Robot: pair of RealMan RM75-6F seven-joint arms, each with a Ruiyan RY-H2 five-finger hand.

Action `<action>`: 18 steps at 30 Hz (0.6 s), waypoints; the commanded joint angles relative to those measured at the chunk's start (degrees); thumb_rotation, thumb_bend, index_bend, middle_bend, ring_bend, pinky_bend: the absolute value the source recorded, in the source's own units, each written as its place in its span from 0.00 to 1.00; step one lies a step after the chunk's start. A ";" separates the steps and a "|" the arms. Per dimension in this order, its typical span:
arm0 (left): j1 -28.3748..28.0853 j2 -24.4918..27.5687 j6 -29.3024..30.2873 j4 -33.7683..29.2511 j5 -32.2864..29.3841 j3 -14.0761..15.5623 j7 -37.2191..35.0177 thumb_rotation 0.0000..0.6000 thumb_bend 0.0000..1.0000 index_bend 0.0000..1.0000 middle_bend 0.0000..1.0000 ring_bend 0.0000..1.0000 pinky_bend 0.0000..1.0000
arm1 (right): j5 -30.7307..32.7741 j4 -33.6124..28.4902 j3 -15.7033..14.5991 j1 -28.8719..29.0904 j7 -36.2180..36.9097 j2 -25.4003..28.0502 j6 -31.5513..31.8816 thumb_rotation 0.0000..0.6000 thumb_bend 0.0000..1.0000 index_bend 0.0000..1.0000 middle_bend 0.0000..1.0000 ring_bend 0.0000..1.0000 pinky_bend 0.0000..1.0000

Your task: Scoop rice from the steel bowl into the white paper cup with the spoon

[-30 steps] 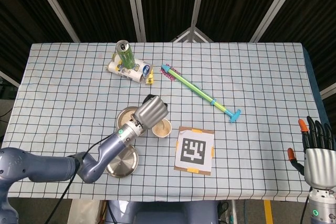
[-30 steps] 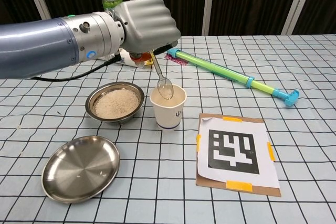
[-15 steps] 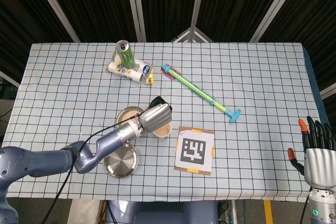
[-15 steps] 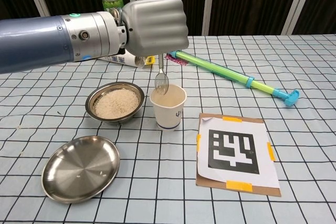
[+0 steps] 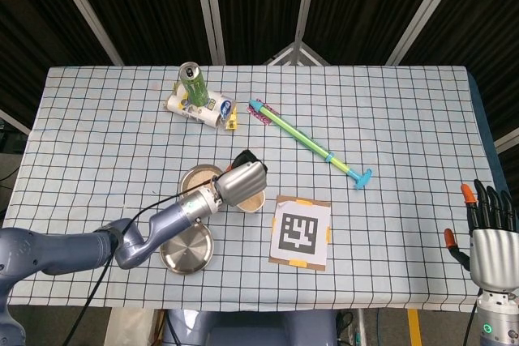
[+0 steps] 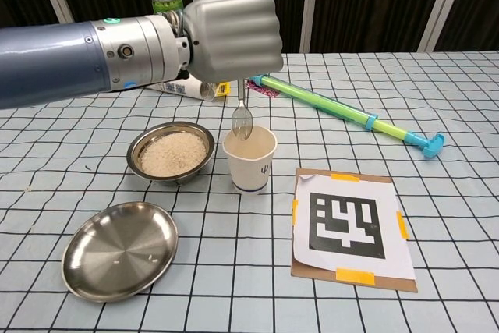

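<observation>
In steel bowl (image 6: 171, 154), rice (image 6: 171, 152).

1. The white paper cup (image 6: 250, 161) stands near the table's middle, with the steel bowl (image 6: 171, 152) of rice just beside it at 9 o'clock.
2. The steel plate (image 6: 119, 249) lies at the bowl's 7 o'clock.
3. The marker card (image 6: 351, 228) lies at the cup's 4 o'clock.
4. The spoon (image 6: 241, 118) hangs bowl-down over the cup's rim, held in the left hand (image 6: 231, 38).
5. The can (image 5: 192, 83) and the toy pump (image 5: 310, 144) lie toward 12 o'clock.
6. The right hand (image 5: 491, 241) sits off the table at 4 o'clock.
</observation>
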 commanded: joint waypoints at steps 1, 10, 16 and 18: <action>0.92 -0.28 0.15 -0.40 -0.36 -0.59 -0.95 1.00 0.56 0.56 0.99 1.00 1.00 | 0.01 -0.02 -0.01 0.01 0.00 0.02 -0.05 1.00 0.38 0.00 0.00 0.00 0.00; 5.14 -1.62 2.05 -4.06 -7.88 -5.18 -5.00 1.00 0.55 0.56 0.99 1.00 1.00 | -0.01 -0.03 -0.01 -0.04 -0.08 -0.03 0.05 1.00 0.38 0.00 0.00 0.00 0.00; 9.96 -0.73 5.60 -13.22 -20.33 -8.73 -6.70 1.00 0.54 0.56 0.99 1.00 1.00 | -0.04 -0.01 0.00 -0.02 -0.16 -0.06 0.07 1.00 0.38 0.00 0.00 0.00 0.00; 11.50 0.59 6.98 -16.51 -22.60 -8.97 -7.75 1.00 0.54 0.56 0.99 1.00 1.00 | 0.00 -0.05 -0.01 -0.01 -0.16 -0.03 -0.03 1.00 0.38 0.00 0.00 0.00 0.00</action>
